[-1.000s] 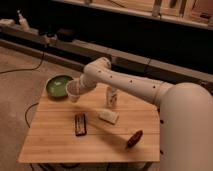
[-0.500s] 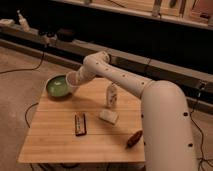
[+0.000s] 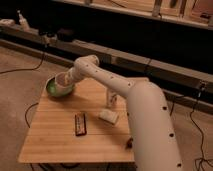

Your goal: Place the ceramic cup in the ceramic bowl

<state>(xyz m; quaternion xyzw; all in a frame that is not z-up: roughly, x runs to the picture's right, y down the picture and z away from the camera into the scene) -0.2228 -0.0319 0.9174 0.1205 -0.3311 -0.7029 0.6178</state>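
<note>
White arm, green bowl, pale wooden table

The arm is off-white with small dark dots along its length, and the gripper at its far-left end looks the same pale tone against the white ceramic cup. The ceramic bowl on the far left is glossy green inside with a darker rim. The table is light blond wood with faint plank lines. Near the middle lies a dark brown bar with lighter markings; right of it, a whitish block. The background is nearly black.
</note>
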